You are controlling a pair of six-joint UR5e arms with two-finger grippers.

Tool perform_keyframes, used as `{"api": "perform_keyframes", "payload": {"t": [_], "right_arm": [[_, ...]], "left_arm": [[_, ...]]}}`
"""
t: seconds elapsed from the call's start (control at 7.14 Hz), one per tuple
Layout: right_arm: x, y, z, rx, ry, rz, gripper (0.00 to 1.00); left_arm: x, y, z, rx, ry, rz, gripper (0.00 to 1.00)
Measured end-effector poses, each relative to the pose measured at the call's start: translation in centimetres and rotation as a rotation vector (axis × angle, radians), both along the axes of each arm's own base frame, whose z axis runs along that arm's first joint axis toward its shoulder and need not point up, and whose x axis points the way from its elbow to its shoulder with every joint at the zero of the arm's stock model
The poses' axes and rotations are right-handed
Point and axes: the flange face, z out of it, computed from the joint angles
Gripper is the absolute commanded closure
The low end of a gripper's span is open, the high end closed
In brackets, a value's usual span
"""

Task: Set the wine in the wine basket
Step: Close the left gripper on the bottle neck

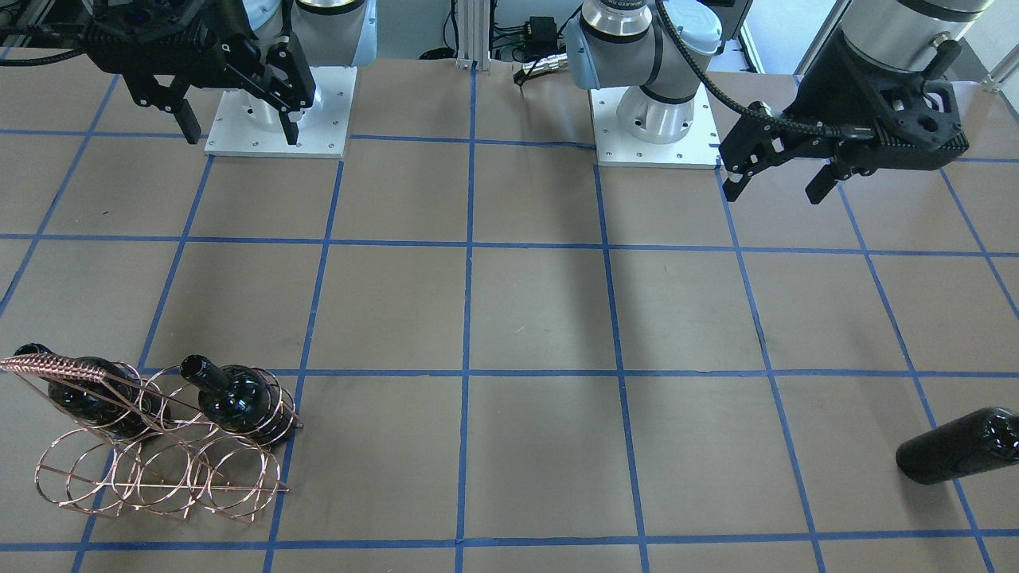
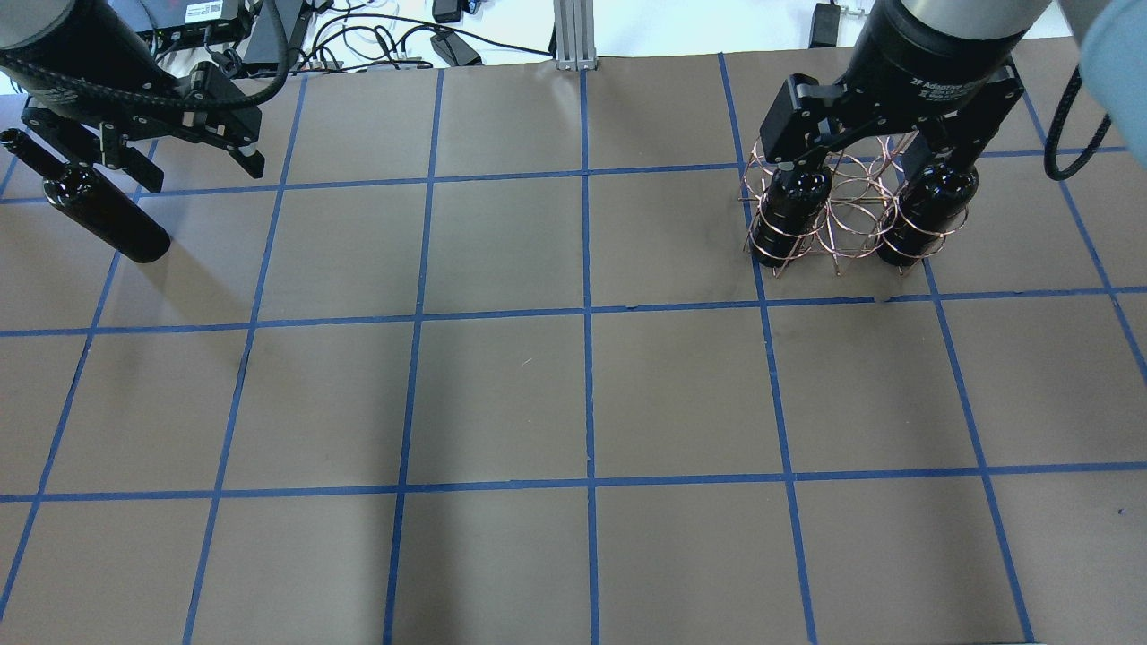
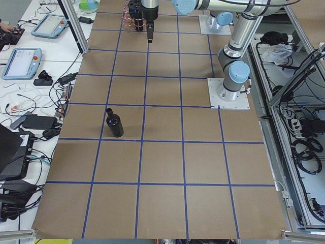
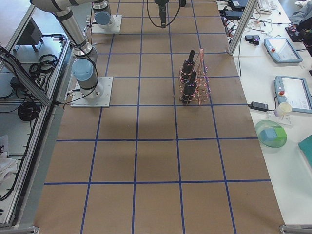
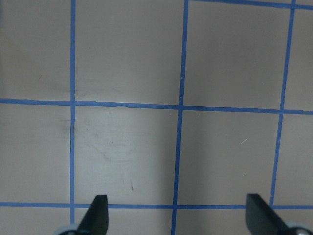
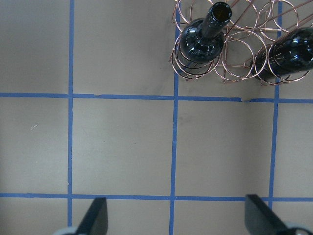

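Note:
The wine bottle [image 2: 99, 215], glossy black, stands alone on the table at the far left of the overhead view; it also shows in the front view [image 1: 959, 456] and the left view [image 3: 115, 123]. My left gripper [image 2: 202, 170] is open and empty, raised beside the bottle, apart from it; its wrist view shows its tips [image 5: 178, 218] over bare table. The copper wire wine basket [image 2: 853, 219] holds two identical bottles in its end rings, with the middle ring free. My right gripper [image 2: 865, 157] is open and empty, high above bare table on the robot side of the basket [image 6: 239, 54].
The brown table [image 1: 525, 318] carries a blue tape grid. The arms' white base plates [image 1: 279, 127] sit at the robot side. Cables and an aluminium post [image 2: 573, 36] lie beyond the far edge. A bench with tablets [image 4: 285, 48] runs along the table's far side.

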Motion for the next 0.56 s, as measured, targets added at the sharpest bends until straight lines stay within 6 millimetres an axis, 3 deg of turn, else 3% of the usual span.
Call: {"api": "perform_keyframes", "payload": {"t": [0.14, 0.28, 0.56], "right_arm": [[0.0, 0.0, 0.0, 0.000, 0.000, 0.000, 0.00], [0.0, 0.0, 0.0, 0.000, 0.000, 0.000, 0.00], [0.0, 0.0, 0.0, 0.000, 0.000, 0.000, 0.00]], "left_arm": [[1.3, -0.5, 0.3, -0.011, -0.008, -0.040, 0.00], [4.2, -1.4, 0.7, -0.028, -0.021, -0.086, 0.00], [11.9, -3.0, 0.4, -0.037, -0.038, -0.154, 0.00]]}}
